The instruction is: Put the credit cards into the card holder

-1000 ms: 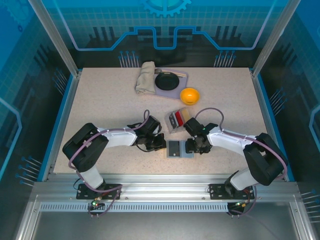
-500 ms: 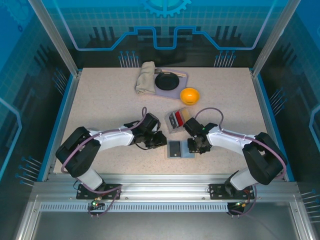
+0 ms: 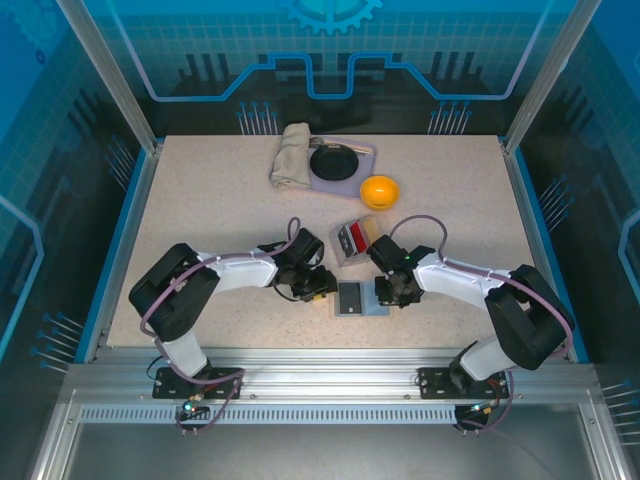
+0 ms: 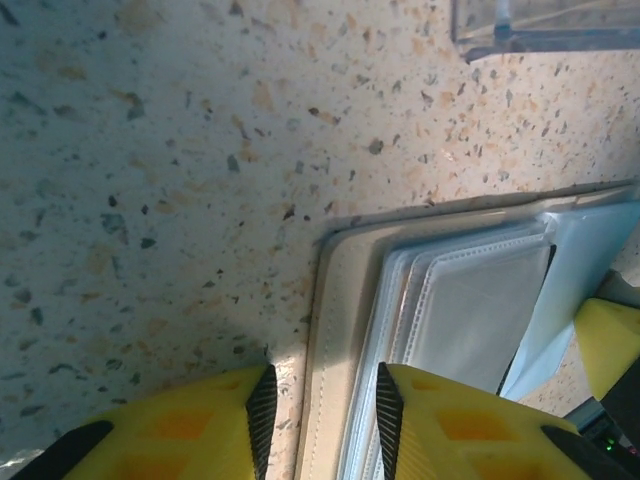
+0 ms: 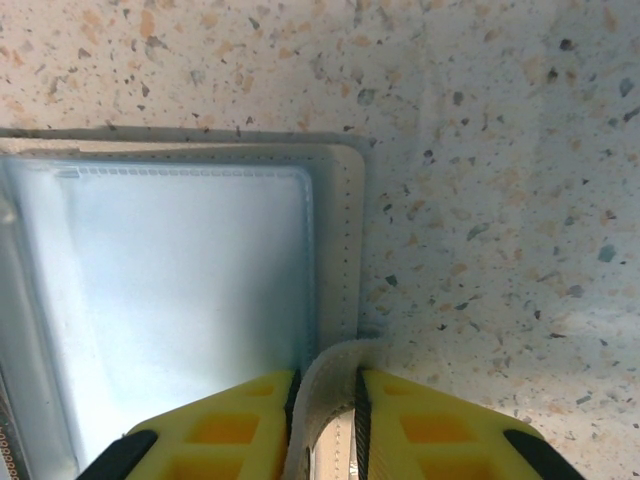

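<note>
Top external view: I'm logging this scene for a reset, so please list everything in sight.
card holder: one, beige with grey-blue inside, open, near middle of table
black card: one, on the holder's left half
box: one, grey, behind holder, upright red and tan cards inside
bowl: one, orange, behind box
dish: one, black, on lilac mat, far middle
towel: one, beige, left of mat
left gripper: yellow fingers, open astride holder's left edge
right gripper: yellow fingers, pinching holder's right edge
</note>
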{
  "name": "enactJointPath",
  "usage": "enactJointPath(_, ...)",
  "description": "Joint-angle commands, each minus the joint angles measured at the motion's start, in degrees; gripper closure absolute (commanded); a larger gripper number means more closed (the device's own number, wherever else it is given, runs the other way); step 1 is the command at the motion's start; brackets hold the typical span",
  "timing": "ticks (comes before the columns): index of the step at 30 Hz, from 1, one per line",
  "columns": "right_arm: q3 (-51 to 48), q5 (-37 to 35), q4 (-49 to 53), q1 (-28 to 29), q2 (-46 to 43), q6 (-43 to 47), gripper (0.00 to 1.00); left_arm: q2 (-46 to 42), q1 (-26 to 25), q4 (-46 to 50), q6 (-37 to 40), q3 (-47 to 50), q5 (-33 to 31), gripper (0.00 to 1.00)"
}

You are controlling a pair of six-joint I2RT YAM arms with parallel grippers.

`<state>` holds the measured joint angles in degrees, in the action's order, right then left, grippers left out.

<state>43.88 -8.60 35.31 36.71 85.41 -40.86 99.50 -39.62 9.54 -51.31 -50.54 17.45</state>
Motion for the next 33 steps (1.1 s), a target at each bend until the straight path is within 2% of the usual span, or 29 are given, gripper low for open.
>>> enactJointPath(1,-1.5,2.3,-3.2,0.0,0.5,0.3,0.78,1.5,-0.2,-2.1,-1.2,-1.5,2.8,0.65)
enactJointPath(10,-3.0,5.0,-6.3,-0.1,0.8,-0.4,0.80,0.5,-0.4,-7.0,-1.5,-1.4,7.1,0.74)
enactJointPath(17,-3.2,5.3,-6.4,-0.4,0.0,-0.4,0.80,-5.0,-0.4,-8.8,-2.0,-0.8,6.8,0.75)
enactJointPath(22,-3.8,6.4,-7.7,-0.7,-0.4,-0.8,0.80,-5.6,-0.4,-10.1,-2.2,-1.9,8.8,0.73)
enactJointPath(25,-4.0,6.1,-7.5,-0.9,-0.5,-1.0,0.80,-7.2,-0.5,-8.0,-2.2,-1.2,6.0,0.67)
enactJointPath(26,-4.0,5.8,-7.2,-1.0,-0.7,-1.1,0.80,-8.0,-0.5,-4.6,-2.0,-1.3,2.9,0.63)
enactJointPath(29,-3.9,5.2,-6.8,-0.9,-0.7,-0.9,0.80,-7.5,-0.3,8.2,-1.3,-3.2,-5.8,0.62)
enactJointPath(31,-3.7,5.0,-6.6,-0.9,-0.6,-0.7,0.80,-6.2,-0.2,11.3,-1.1,-3.7,-7.3,0.61)
enactJointPath(33,-3.4,5.0,-6.4,-0.9,-0.4,-0.5,0.80,-5.5,-0.3,11.0,-2.2,-2.7,-6.0,0.60)
